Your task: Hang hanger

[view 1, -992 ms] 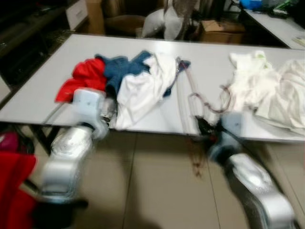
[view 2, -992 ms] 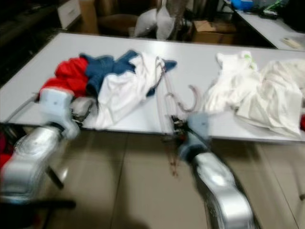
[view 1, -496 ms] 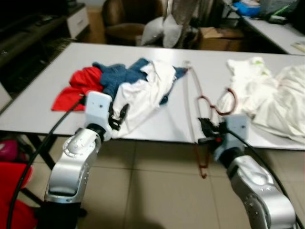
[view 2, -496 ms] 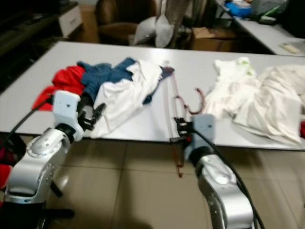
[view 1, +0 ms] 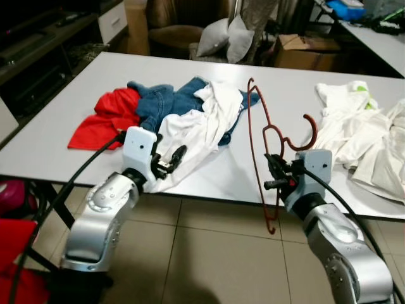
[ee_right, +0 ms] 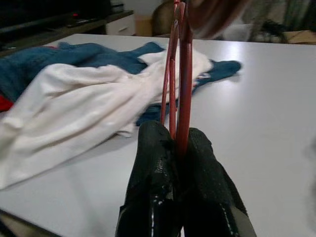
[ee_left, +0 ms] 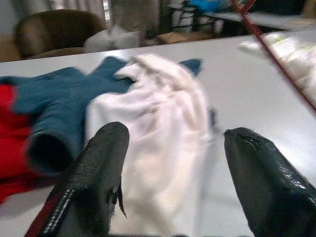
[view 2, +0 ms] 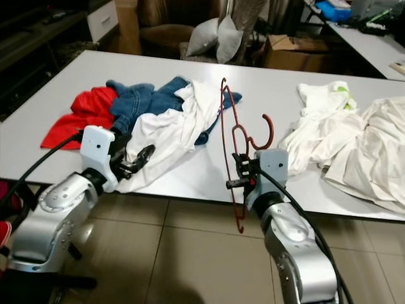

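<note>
- Right gripper (view 1: pixel 276 172) clamped on the red hanger (view 1: pixel 257 126), held upright at the table's (view 1: pixel 76 88) near edge, hook pointing right.
- Left gripper (view 1: pixel 171 158) spread wide, empty, over the white shirt (view 1: pixel 202 123).
- Best to keep the clamp firm and the hanger steady, clear of the clothes.

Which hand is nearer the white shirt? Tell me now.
Left. The left hand sits open at the near edge of the white shirt, about touching it. The right hand is farther right, shut on the hanger.
</note>
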Controlling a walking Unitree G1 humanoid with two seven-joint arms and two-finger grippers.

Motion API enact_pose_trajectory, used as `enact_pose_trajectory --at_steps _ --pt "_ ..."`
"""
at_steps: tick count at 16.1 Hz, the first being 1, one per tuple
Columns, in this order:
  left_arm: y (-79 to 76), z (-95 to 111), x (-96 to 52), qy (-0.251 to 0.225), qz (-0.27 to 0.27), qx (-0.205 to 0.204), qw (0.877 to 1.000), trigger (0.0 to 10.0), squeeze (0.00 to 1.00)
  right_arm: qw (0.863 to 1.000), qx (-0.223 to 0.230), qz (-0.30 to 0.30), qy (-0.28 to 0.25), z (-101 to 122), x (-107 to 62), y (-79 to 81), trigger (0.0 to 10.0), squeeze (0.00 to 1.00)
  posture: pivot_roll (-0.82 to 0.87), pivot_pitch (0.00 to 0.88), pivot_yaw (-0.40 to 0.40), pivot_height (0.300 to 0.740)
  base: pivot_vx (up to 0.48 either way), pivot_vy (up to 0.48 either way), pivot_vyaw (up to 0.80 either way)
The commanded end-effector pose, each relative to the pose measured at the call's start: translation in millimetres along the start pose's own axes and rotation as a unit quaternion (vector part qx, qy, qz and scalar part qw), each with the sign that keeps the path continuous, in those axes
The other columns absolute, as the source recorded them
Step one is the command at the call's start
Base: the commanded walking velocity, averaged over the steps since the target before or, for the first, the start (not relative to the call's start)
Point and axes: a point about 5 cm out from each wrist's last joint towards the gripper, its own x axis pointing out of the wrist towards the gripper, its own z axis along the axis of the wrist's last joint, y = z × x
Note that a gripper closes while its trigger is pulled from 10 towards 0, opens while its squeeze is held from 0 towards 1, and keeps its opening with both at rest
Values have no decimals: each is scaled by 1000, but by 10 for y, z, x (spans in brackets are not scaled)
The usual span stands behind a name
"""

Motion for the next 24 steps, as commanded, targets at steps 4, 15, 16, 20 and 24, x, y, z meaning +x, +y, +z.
enact_pose_trajectory --at_steps 4,15,16,20,24 --pt "87 -12 26 -4 27 9 1000 10000 0 1000 7 -10 7 -35 -7 -33 10000 0 -21 0 -20 740 0 76 0" --pt "58 -66 2 -3 36 -20 999 10000 973 999 21 -34 8 -99 -62 -89 10000 0 -16 0 -14 740 0 87 -423" --pt "50 -69 -3 -4 31 -22 999 10000 1000 999 22 -35 8 -101 -63 -91 10000 0 -16 0 -14 740 0 0 0" --pt "31 -133 3 13 32 -2 999 10000 1000 998 41 -49 17 -125 -73 -136 10000 0 -20 0 -13 740 0 0 0" --pt "15 -181 7 16 35 4 999 10000 1000 997 57 -42 12 -123 -72 -138 10000 0 -19 0 -18 740 0 0 0"
